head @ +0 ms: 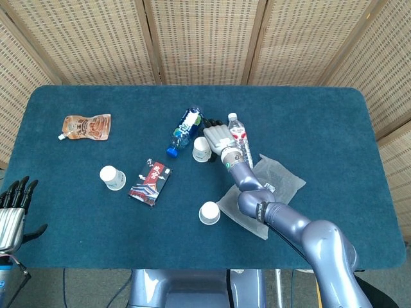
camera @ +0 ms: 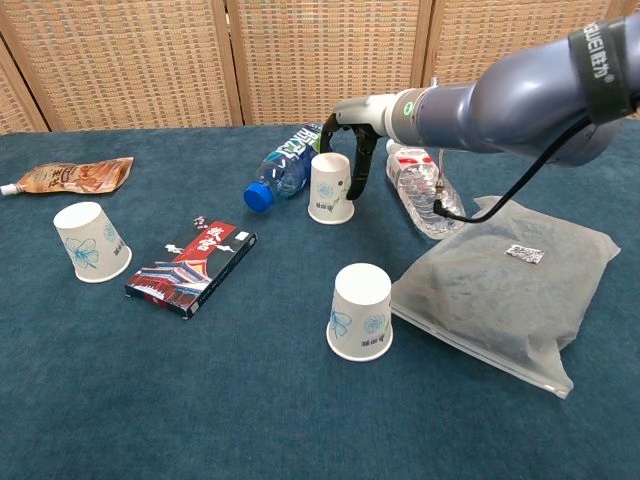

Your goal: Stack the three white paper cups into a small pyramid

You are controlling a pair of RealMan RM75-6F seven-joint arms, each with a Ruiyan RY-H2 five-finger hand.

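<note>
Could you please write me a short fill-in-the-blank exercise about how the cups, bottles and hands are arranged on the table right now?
1. The number of white paper cups standing upside down on the table is ____.
2. The right hand is beside the cup that stands next to the ____-capped bottle.
3. The near cup stands just left of the grey ____.
4. The left cup stands beside the flat ____.

Missing words: three; blue; bag; box

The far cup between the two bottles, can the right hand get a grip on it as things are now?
Probably yes: the right hand is already around the far cup, with nothing between them.
</note>
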